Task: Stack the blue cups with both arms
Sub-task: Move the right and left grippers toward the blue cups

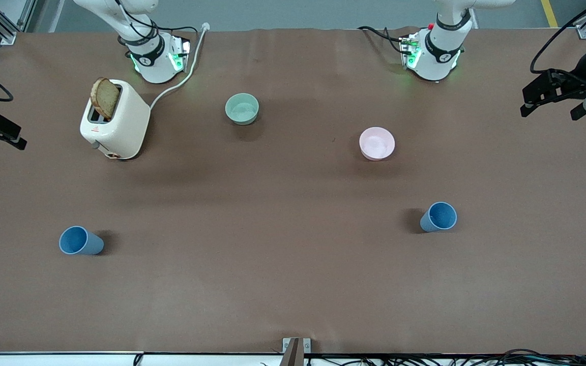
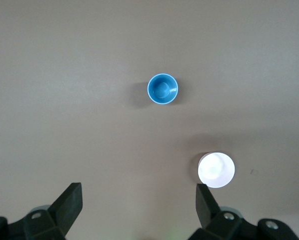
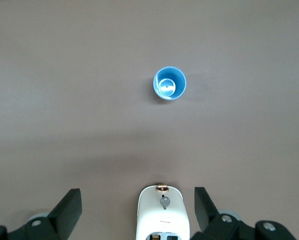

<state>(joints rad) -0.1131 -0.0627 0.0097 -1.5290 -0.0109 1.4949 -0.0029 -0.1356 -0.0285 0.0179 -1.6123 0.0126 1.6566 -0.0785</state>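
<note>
Two blue cups stand upright on the brown table, far apart. One blue cup (image 1: 80,241) is toward the right arm's end and also shows in the right wrist view (image 3: 169,84). The other blue cup (image 1: 439,217) is toward the left arm's end and also shows in the left wrist view (image 2: 162,89). My left gripper (image 2: 138,189) is open and empty, high over the table near the pink bowl. My right gripper (image 3: 137,192) is open and empty, high over the toaster. Both grippers show in the front view; the arm bases do too.
A cream toaster (image 1: 115,119) with a slice of bread stands near the right arm's base, its cord running to the table's edge. A pale green bowl (image 1: 242,108) and a pink bowl (image 1: 377,143) sit farther from the camera than the cups. Dark equipment (image 1: 552,91) overhangs each end.
</note>
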